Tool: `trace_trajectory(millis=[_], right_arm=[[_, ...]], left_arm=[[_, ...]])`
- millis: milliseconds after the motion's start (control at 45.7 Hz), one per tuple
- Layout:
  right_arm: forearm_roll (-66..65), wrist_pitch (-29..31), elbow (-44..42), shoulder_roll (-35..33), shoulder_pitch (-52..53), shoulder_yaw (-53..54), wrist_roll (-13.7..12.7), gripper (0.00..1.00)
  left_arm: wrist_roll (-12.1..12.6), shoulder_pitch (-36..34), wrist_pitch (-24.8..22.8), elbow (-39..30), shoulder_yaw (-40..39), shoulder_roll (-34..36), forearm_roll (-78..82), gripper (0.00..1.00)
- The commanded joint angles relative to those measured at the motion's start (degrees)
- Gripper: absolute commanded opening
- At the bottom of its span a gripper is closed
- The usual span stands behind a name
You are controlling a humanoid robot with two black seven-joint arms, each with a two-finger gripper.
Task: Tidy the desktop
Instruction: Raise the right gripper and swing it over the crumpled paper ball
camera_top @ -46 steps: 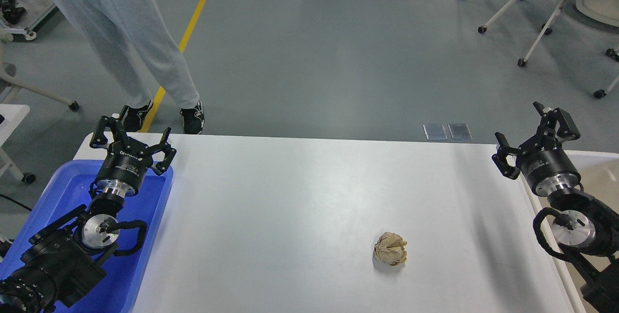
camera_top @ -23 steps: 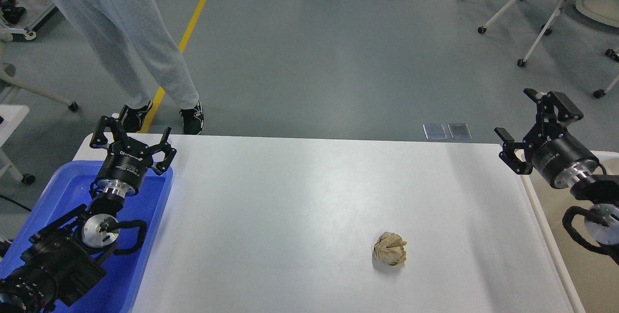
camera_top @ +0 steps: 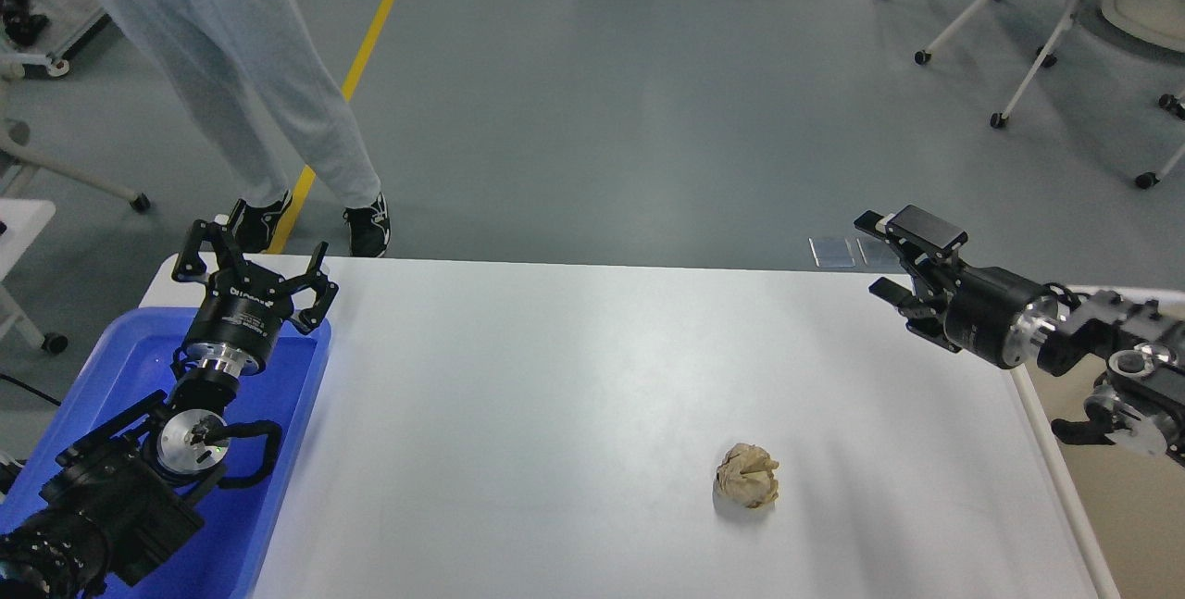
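From the head view, the left gripper (camera_top: 252, 258) hangs with its fingers spread wide and holds nothing, over the far end of the blue tray (camera_top: 278, 479) at the left edge of the desktop (camera_top: 555, 395); its arm rises from the near left corner. The right gripper (camera_top: 887, 252) also stands spread and empty above the desktop's far right corner, its arm lying nearly level. A crumpled brown paper ball (camera_top: 747, 476) rests on the desktop, near-right of centre.
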Motion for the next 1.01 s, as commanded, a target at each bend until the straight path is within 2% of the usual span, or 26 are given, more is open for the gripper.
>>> trace_trajectory(millis=[0,131,197,394,612,831,984], right_arm=[[-6.8,0.6,0.9,-0.8,18.2,-20.9,-0.2,1.00],[-9.8,0.6,2.0,0.8,28.5,-33.3,-0.2,1.00],[-9.9,0.2,1.7,4.3,31.4,-37.1,-0.2,1.00],[-14.9,-0.9,0.5,10.5,34.5,-43.3,-0.2,1.00],[-28.4,-6.7,0.7,15.2,37.6,-52.6,0.5,1.00],[-33.5,-7.6,0.4,20.1,36.5,-55.9,0.5,1.00],[-36.5,-13.1,-1.1,21.8,26.6,-55.2,0.6,1.00]], left_arm=[[0.0,0.0,0.0,0.0,0.0,0.0,0.0,1.00],[0.0,0.0,0.0,0.0,0.0,0.0,0.0,1.00],[0.0,0.0,0.0,0.0,0.0,0.0,0.0,1.00],[0.0,0.0,0.0,0.0,0.0,0.0,0.0,1.00],[0.0,0.0,0.0,0.0,0.0,0.0,0.0,1.00],[0.0,0.0,0.0,0.0,0.0,0.0,0.0,1.00],[0.0,0.0,0.0,0.0,0.0,0.0,0.0,1.00]])
